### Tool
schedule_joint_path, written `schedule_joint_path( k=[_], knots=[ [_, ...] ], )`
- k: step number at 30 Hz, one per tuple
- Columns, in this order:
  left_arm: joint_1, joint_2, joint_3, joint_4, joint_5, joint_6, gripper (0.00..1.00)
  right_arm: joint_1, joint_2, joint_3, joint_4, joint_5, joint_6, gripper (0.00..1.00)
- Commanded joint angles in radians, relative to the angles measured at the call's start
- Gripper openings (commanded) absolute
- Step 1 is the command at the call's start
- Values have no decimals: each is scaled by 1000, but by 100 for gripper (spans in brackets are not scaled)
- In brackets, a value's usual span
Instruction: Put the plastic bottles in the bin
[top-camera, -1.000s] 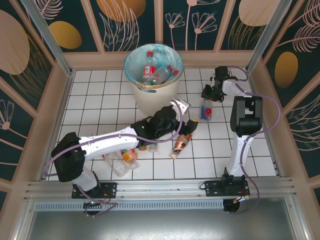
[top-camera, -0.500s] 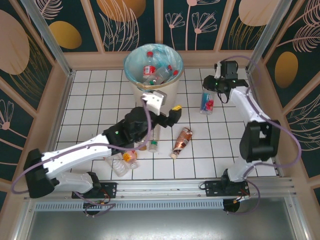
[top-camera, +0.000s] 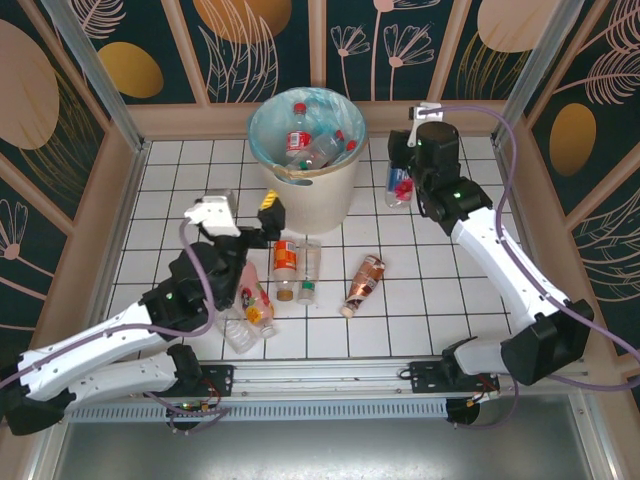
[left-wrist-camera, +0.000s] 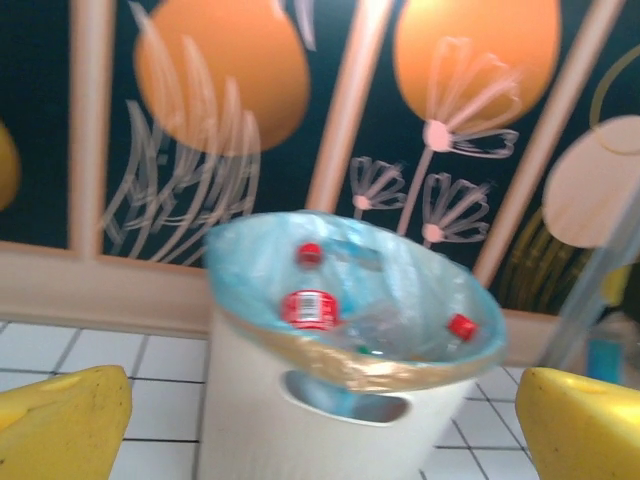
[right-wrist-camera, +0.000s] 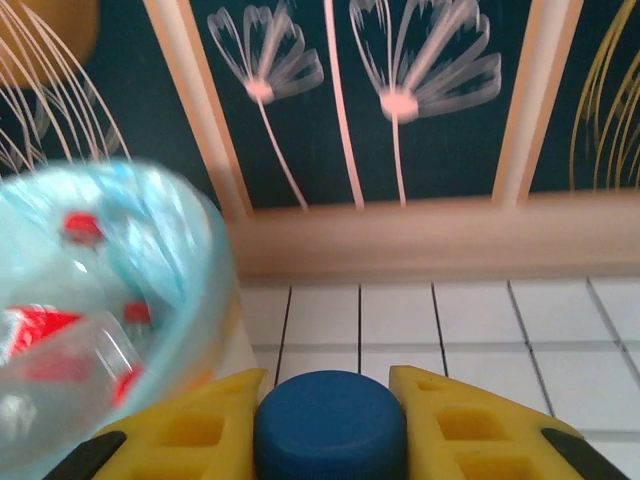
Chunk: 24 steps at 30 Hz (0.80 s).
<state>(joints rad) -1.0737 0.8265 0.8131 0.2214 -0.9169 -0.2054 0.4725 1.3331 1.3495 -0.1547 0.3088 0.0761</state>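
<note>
**Two tools at the bin**

The left tool (top-camera: 242, 222) stands wide apart and empty, facing the round cream plastic bin with blue-green liner (top-camera: 305, 200). The right tool (right-wrist-camera: 330, 425) is clamped on a clear blue-capped plastic bottle (top-camera: 399, 186), just right of the bin. Loose bottles (top-camera: 286, 262) lie on the white tiled surface (top-camera: 180, 180), some partly hidden beneath the left arm (top-camera: 120, 335).

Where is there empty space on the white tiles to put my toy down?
The white tiles left of the bin, up to the left wall, are bare. So is the patch between the brown-labelled bottle and the right arm. In front of the bin it is crowded with lying bottles.
</note>
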Motion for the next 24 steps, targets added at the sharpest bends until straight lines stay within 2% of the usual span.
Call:
schedule_joint_path(
  k=[1,7,12,17,24],
  knots=[
    [1,-80,-57,-12,-142,-17,97,95,0,85,222,133,-120,0],
    [0,-173,-73,-72,-172,-57,96,209,168,286,382,126,-264,0],
    [0,-166,-32,-171,-165,-75,96,255,368,512,381,-73,-264,0],
    [1,-147,-17,-186,-151,-85,96,275,581,741,313,-270,-195,0],
    [0,-117,-8,-181,-140,-60,96,275,799,937,266,-405,-107,0]
  ],
)
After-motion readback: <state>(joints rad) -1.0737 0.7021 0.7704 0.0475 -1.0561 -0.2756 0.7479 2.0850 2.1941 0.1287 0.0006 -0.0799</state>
